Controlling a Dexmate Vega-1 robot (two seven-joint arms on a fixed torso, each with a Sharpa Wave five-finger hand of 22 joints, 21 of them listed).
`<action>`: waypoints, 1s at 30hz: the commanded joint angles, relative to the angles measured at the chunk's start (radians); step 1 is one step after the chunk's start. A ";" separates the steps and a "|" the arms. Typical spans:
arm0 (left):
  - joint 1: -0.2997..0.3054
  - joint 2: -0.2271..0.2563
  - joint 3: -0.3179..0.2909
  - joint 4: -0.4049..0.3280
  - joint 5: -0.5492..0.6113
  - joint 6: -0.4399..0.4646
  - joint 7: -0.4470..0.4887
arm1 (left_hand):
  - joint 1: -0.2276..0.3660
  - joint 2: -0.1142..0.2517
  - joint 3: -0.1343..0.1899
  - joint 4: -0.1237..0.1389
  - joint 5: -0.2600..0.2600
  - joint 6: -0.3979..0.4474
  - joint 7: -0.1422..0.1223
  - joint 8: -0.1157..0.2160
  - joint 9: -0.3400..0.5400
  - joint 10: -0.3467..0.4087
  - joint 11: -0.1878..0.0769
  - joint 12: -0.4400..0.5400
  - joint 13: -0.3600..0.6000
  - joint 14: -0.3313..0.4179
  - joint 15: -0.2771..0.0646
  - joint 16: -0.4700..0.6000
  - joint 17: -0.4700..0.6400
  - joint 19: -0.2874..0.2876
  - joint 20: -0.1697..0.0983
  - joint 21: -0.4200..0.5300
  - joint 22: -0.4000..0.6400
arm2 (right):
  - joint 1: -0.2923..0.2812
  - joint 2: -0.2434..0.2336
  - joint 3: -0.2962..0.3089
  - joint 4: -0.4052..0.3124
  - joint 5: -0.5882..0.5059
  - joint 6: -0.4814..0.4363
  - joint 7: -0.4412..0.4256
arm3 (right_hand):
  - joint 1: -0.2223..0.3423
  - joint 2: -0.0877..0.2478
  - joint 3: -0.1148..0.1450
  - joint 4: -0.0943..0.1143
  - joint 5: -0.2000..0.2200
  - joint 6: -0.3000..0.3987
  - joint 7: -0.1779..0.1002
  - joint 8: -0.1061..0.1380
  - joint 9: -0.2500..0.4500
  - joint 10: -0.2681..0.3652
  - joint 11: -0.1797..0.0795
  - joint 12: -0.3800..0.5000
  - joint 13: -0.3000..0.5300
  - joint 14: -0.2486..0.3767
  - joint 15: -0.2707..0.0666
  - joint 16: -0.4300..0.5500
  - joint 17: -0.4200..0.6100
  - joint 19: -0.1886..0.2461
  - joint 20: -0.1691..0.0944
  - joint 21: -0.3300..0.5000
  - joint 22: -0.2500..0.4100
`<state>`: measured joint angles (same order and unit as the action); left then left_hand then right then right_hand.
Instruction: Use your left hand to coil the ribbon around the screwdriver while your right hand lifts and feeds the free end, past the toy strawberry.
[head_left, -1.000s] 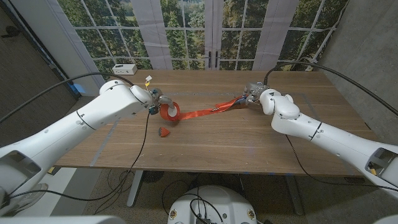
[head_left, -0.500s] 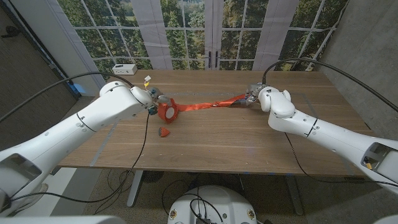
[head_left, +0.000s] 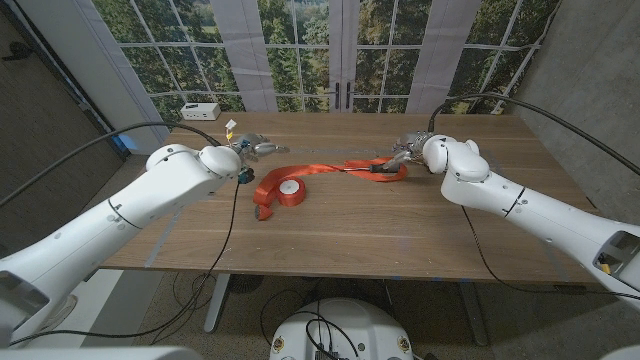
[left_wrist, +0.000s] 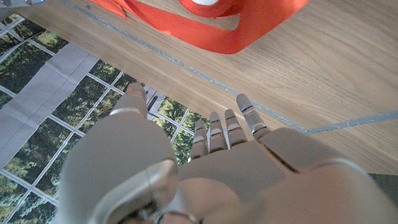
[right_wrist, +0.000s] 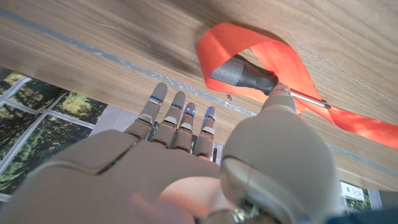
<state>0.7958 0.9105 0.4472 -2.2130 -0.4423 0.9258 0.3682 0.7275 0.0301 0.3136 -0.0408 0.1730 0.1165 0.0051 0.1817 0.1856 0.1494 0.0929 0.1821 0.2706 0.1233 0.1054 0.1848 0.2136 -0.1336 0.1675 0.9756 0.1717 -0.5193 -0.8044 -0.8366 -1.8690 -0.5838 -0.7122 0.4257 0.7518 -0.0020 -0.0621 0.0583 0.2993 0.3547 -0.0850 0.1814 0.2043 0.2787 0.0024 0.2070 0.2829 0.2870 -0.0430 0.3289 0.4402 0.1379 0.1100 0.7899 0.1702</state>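
- The right hand shows from the back, fingers straight and apart, holding nothing.
- The ribbon loops around the screwdriver on the desk, near its middle.

Your ribbon runs off the left wrist picture's edge, so you see only part of its roll and one loop. In the right wrist view the ribbon's tail leaves the frame, and your right hand covers part of the screwdriver: you see the grey-and-black handle and a short stretch of thin shaft, plus the tip. From the head view the screwdriver is small but can be made out inside the ribbon loop. The left hand is small and partly behind its own wrist there. The small yellow-and-white thing behind the left hand is too tiny to identify.
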 joint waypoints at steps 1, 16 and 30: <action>0.185 -0.025 -0.108 0.030 0.052 -0.399 0.073 | -0.028 0.001 -0.013 0.010 0.001 0.015 -0.012 0.008 0.000 -0.006 0.004 0.011 -0.003 -0.011 -0.002 0.006 -0.001 -0.012 0.001 -0.011 0.002 | -0.170 -0.022 0.244 0.012 0.358 0.288 -0.252 | -0.033 0.034 0.002 0.027 0.011 0.003 0.015 0.010 0.003 0.008 0.022 0.004 -0.001 -0.004 0.004 0.000 0.004 0.005 0.014 -0.008 0.005; 0.254 -0.089 -0.167 0.203 0.048 -0.844 -0.071 | -0.120 0.045 -0.029 0.049 0.003 -0.007 -0.063 -0.004 -0.004 -0.081 -0.007 0.003 -0.040 -0.099 -0.019 -0.002 -0.019 -0.081 -0.054 -0.082 0.001 | -0.272 0.017 0.396 0.156 0.730 0.619 -0.370 | -0.091 0.108 0.009 0.063 0.000 -0.023 0.020 0.008 -0.002 -0.076 0.039 -0.020 -0.016 -0.088 0.037 -0.047 -0.017 -0.042 -0.003 -0.061 0.002; 0.230 -0.112 -0.178 0.369 -0.082 -0.969 -0.265 | -0.181 0.091 -0.035 0.088 0.006 -0.021 -0.061 -0.004 -0.005 -0.089 -0.011 0.010 -0.056 -0.119 -0.027 0.004 -0.022 -0.094 -0.079 -0.107 0.002 | -0.364 0.106 0.455 0.187 0.870 0.765 -0.546 | -0.144 0.134 0.004 0.078 -0.021 -0.077 0.020 0.008 -0.006 -0.127 0.032 -0.012 -0.043 -0.129 0.042 -0.086 -0.058 -0.051 -0.004 -0.106 0.000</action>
